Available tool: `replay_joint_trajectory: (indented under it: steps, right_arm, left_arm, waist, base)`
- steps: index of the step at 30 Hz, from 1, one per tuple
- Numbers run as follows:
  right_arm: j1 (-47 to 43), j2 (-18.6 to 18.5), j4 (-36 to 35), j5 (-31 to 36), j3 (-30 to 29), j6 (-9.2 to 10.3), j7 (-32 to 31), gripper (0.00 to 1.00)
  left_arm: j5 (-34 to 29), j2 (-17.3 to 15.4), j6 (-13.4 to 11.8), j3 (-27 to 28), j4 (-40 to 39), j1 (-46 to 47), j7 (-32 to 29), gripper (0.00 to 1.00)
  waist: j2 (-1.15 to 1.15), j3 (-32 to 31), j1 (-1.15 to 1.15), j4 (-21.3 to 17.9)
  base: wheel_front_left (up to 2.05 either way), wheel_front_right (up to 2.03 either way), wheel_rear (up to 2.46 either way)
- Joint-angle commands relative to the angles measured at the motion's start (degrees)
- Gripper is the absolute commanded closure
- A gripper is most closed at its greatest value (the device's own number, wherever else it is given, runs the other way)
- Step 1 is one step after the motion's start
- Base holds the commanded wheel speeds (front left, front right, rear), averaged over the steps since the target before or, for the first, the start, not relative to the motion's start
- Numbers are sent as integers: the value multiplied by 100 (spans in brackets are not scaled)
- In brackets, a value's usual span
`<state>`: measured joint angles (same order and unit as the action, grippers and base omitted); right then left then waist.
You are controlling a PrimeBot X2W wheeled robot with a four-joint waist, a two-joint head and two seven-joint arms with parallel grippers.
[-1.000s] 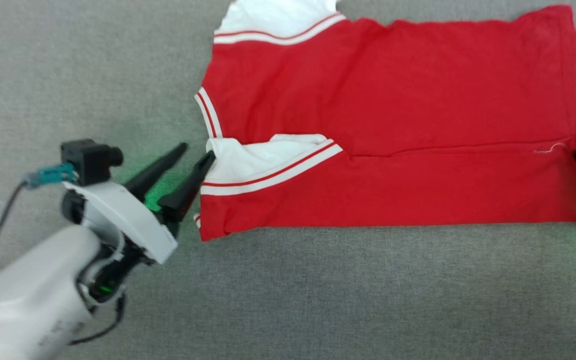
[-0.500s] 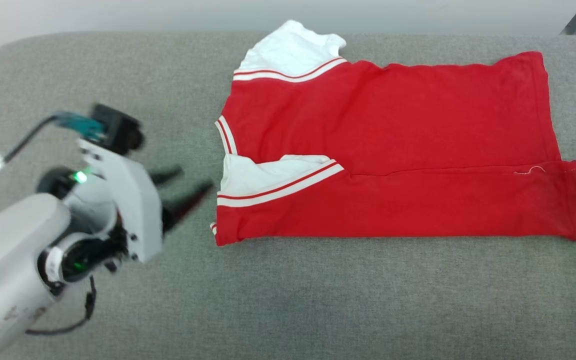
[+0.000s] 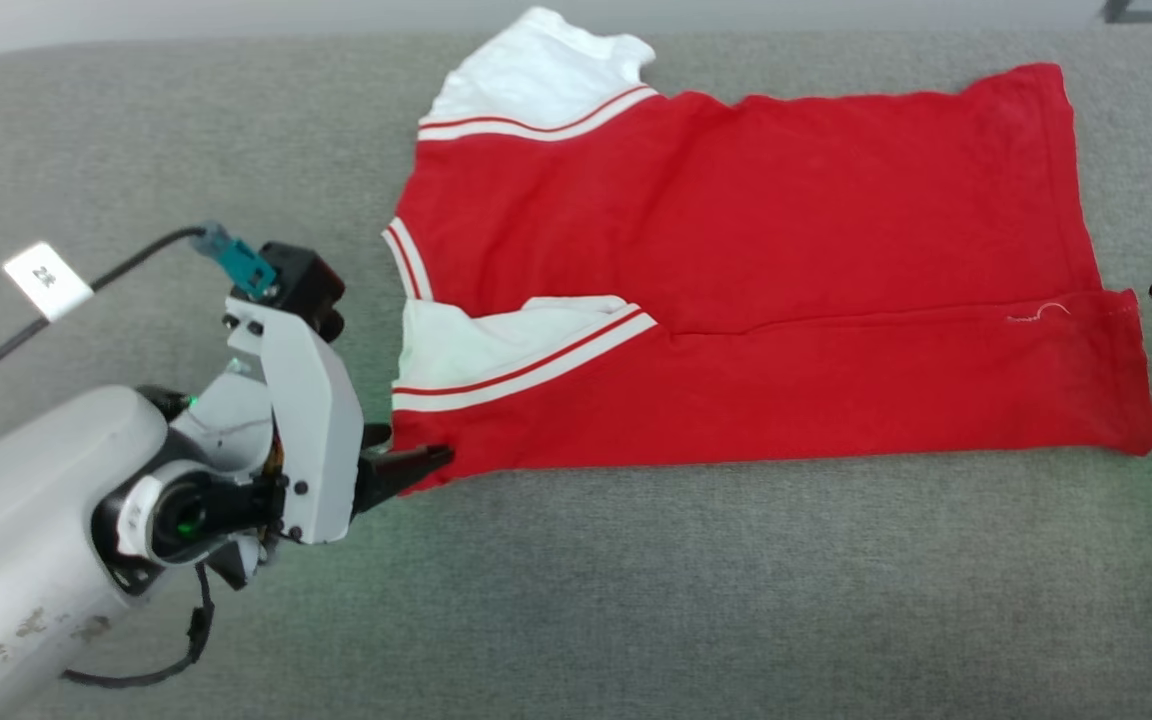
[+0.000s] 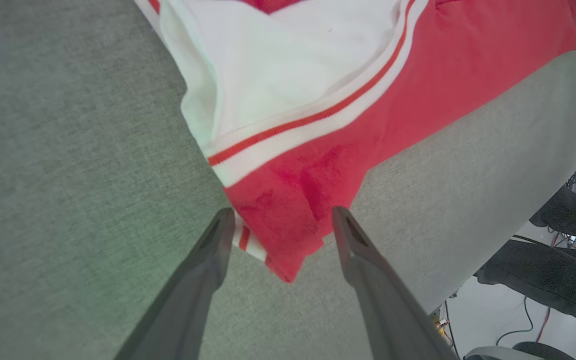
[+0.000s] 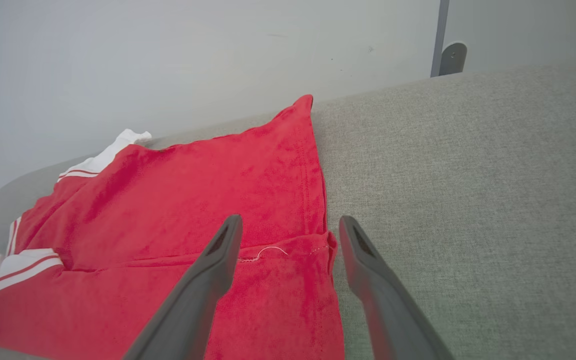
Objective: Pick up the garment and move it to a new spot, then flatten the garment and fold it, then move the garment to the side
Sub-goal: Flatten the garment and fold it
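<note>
**A:** Where do our arms stand?

**B:** Our left end effector [image 4: 282, 212] is released and holds nothing. Its fingers straddle the corner of the garment [image 3: 756, 250] nearest the counter's [image 3: 636, 600] front-left. Our right end effector [image 5: 290, 220] is spread too, with one finger above the hem and the other above bare counter.

**A:** And the garment itself?

**B:** It lies flat across the middle of the counter, reaching towards the back edge. The collar end points to the left edge and the hem to the right. The front long side is already turned over onto the body, with the white sleeve [image 3: 496, 335] lying on top of that flap.

**A:** So we judge the next fold is in hand. How do we do it well?

**B:** We should pinch both layers at each end, not the top one alone. On the left we bite just inside the corner, so the striped trim doesn't slip out. On the right we shift inward until both fingers are over cloth.

**A:** And the lift?

**B:** We raise both ends together, keep the edge taut between us, and lay it parallel to the back edge.
</note>
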<state>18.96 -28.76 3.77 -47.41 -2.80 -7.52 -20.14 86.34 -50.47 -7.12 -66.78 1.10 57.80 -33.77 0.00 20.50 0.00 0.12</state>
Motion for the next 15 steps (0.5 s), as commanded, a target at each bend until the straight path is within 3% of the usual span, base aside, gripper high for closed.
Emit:
replay_joint_trajectory:
  steps: [1, 10, 11, 12, 13, 15]
  right_arm:
    - [52, -22, 4, -16, 7, 6, 46, 0]
    - [126, -84, -3, -50, 45, 6, 57, 0]
    - [125, -92, -6, -50, 50, 6, 46, 0]
    - [116, -104, -9, -49, 58, 6, 29, 0]
    - [104, -119, -11, -48, 64, 6, 7, 0]
    - [70, -161, -27, -42, 102, 6, -83, 0]
  left_arm:
    - [29, 42, -6, -19, 108, -92, 2, 0]
    - [296, 178, 194, -66, 667, -410, 1, 0]
    - [342, 206, 258, -69, 705, -440, 3, 4]
    - [403, 244, 309, -60, 737, -482, 12, 19]
    - [448, 275, 356, -51, 771, -521, 18, 45]
    - [514, 337, 437, -43, 825, -570, 39, 67]
  waist:
    - [0, 88, 0, -93]
    - [0, 188, 0, -223]
    - [0, 191, 0, -234]
    - [0, 190, 0, -242]
    - [0, 188, 0, -248]
    - [0, 182, 0, -257]
  base:
    - [0, 0, 0]
    - [0, 0, 0]
    - [0, 0, 0]
    - [0, 0, 0]
    - [0, 0, 0]
    - [0, 0, 0]
